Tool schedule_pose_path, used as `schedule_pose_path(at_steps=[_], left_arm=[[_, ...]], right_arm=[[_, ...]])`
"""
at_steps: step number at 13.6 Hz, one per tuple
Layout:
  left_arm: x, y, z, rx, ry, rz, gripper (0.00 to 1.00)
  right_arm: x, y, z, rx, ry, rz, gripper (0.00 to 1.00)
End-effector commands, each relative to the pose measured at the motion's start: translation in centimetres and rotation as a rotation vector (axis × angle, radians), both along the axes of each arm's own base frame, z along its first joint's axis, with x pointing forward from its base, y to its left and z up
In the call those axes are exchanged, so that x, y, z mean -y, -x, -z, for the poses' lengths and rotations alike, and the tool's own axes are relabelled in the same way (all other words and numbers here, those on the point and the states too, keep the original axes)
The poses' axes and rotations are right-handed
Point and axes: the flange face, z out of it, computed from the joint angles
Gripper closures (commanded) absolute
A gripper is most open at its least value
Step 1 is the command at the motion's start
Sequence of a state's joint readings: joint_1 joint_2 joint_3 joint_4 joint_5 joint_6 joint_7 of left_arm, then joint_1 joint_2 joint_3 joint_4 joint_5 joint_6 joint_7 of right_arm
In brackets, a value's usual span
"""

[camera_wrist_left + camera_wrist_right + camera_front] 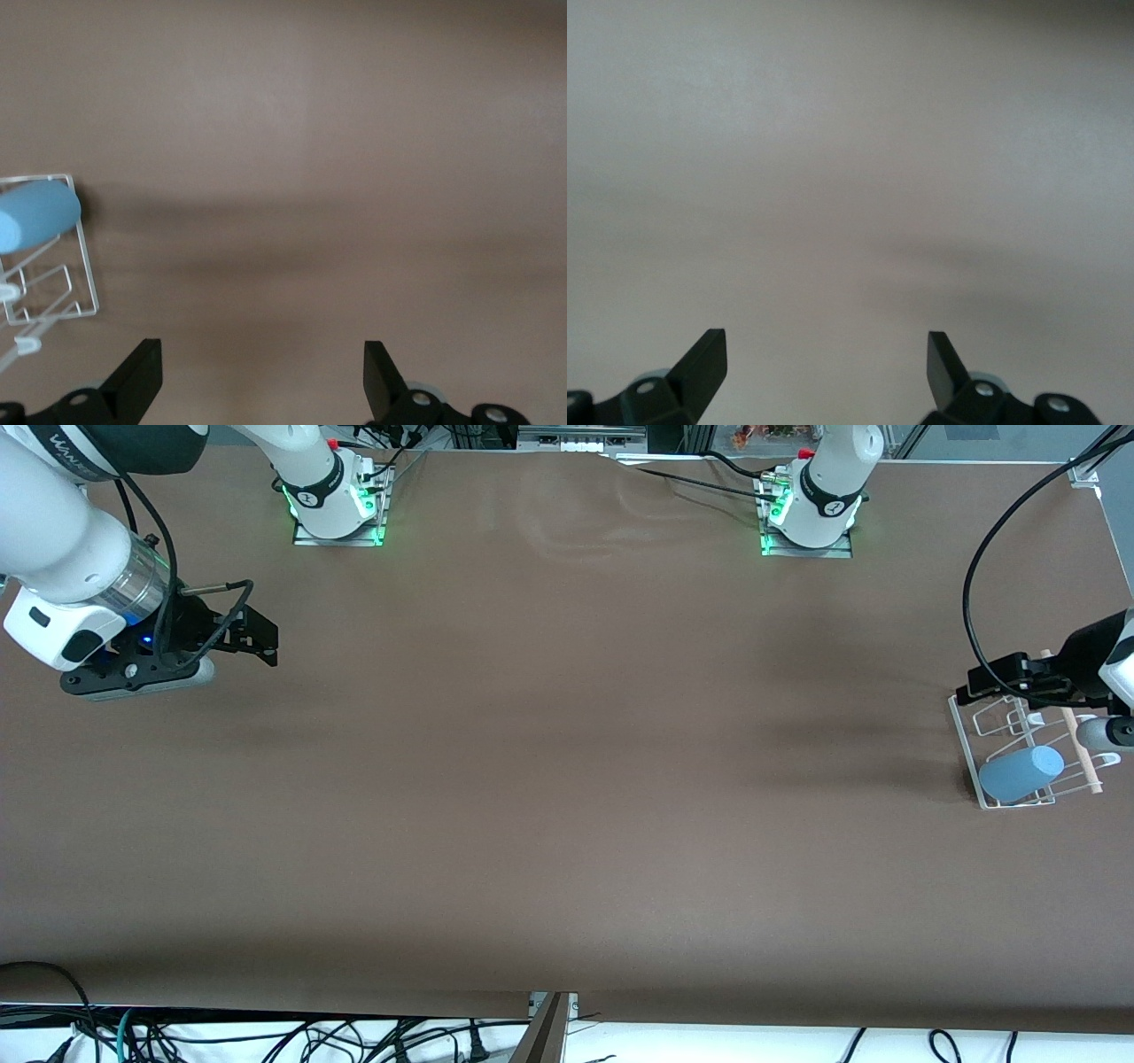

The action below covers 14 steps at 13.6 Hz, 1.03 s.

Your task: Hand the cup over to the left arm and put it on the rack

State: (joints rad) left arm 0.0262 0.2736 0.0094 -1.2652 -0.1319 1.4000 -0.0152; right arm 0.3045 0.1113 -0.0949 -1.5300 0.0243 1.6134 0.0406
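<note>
The light-blue cup [1021, 772] lies on its side on the white wire rack [966, 726], at the rack's end nearer the front camera. The rack stands at the left arm's end of the table, with a pale wooden rod [1083, 753] along one side. My left gripper [979, 682] is open and empty, over the rack's edge farthest from the front camera, apart from the cup. In the left wrist view the cup [35, 217] and rack [84, 266] show beside my open left gripper [261, 363]. My right gripper [268, 644] is open and empty, waiting at the right arm's end of the table, and it also shows open in the right wrist view [827, 354].
A brown cloth [567, 779] covers the table. The two arm bases [337, 505] [811, 514] stand along the edge farthest from the front camera. A black cable [974, 576] loops above the rack. Loose cables [266, 1041] lie below the table's front edge.
</note>
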Motion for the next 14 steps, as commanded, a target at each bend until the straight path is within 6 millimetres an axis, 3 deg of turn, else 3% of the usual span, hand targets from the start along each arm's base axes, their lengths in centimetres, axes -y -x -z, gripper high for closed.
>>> schedule_pose_path(at_steps=[1, 3, 5, 7, 9, 12, 14], left_arm=[[-1.2, 0.3, -0.5, -0.013, 0.008, -0.05, 0.0], [-0.8, 0.3, -1.5, 0.012, 0.004, -0.051, 0.0], [0.8, 0.4, -1.4, 0.006, -0.027, -0.025, 0.0], [1.3, 0.4, -1.5, 0.008, -0.031, -0.018, 0.0], [1.5, 0.3, -1.5, 0.01, -0.051, -0.008, 0.0], [4.5, 0.7, -1.5, 0.001, -0.12, 0.056, 0.0], [4.4, 0.7, -1.5, 0.0, -0.116, 0.056, 0.0]], right_arm=[[0.4, 0.0, -0.6, 0.002, -0.011, 0.019, 0.0], [0.4, -0.1, -0.7, 0.005, -0.014, 0.021, 0.0], [0.3, -0.1, -1.2, 0.015, -0.016, 0.022, 0.0], [0.3, -0.2, -1.1, 0.016, -0.016, 0.023, 0.0], [1.6, -0.5, -1.1, 0.016, -0.021, 0.041, 0.0], [3.2, -1.0, -0.8, 0.006, -0.06, 0.063, 0.0], [3.7, -1.0, -0.8, 0.002, -0.065, 0.068, 0.0]])
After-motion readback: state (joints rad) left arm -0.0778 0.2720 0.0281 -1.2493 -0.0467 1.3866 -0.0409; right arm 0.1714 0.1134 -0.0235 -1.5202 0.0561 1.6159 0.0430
